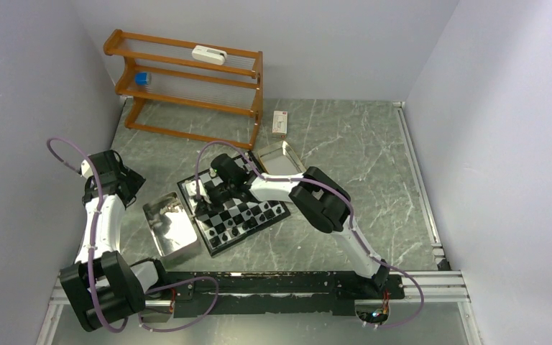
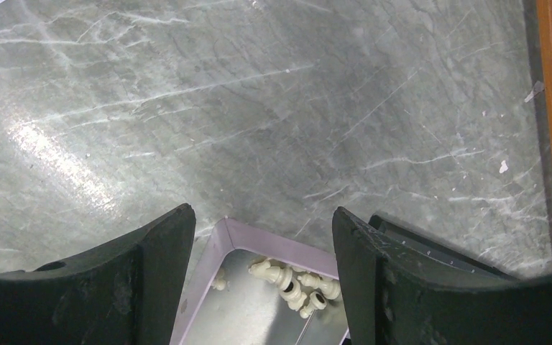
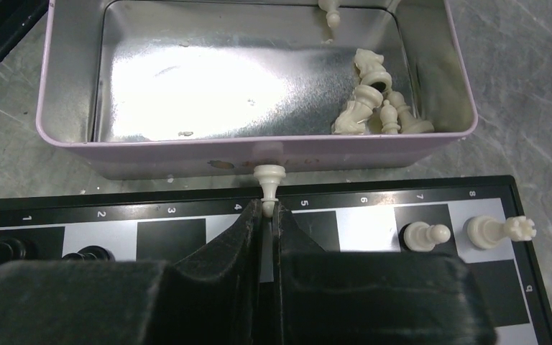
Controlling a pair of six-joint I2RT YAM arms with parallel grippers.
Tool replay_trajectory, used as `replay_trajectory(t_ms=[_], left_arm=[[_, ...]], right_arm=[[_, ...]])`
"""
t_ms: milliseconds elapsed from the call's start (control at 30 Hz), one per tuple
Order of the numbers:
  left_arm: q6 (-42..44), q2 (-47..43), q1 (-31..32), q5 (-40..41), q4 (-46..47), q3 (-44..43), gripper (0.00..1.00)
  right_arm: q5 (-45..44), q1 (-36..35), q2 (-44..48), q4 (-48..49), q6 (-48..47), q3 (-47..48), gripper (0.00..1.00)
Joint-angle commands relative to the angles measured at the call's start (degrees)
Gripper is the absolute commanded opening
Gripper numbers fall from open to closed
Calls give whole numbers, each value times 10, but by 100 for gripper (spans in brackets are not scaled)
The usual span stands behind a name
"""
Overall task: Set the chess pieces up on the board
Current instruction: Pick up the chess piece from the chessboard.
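Observation:
The board (image 1: pixel 248 215) lies mid-table with black and white pieces on it. My right gripper (image 1: pixel 203 201) hangs over its left edge. In the right wrist view it (image 3: pixel 269 208) is shut on a cream-white pawn (image 3: pixel 269 177), whose base sticks out past the fingertips above the border between the marks 4 and 5. A white pawn (image 3: pixel 420 235) and a taller white piece (image 3: pixel 499 230) stand at marks 7 and 8. Black pieces (image 3: pixel 86 253) stand at the left. My left gripper (image 2: pixel 262 244) is open and empty above the tray corner.
A metal tray (image 3: pixel 259 154) beside the board holds several loose white pieces (image 3: pixel 374 108), also seen in the left wrist view (image 2: pixel 295 282). A second tray (image 1: pixel 280 159) lies behind the board. A wooden rack (image 1: pixel 187 86) stands at the back left, with a small box (image 1: pixel 279 123) to its right.

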State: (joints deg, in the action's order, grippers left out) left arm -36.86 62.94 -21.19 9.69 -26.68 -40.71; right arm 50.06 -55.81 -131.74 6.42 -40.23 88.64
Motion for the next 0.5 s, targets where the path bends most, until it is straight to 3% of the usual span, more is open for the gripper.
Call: replay_trajectory(t_ms=[0,300,467], left_arm=[[-17,-10,-5,16,-24,-14,74],[-15,-3,-4,-17,-41,-39,73],[13,-14,-3,-75,-4,-21,74]], right_arm=[[-21,6,33,6,27,-12,6],[-63,19,93,-13,34,-26,6],[-174,21,130,-101,-42,-17,8]])
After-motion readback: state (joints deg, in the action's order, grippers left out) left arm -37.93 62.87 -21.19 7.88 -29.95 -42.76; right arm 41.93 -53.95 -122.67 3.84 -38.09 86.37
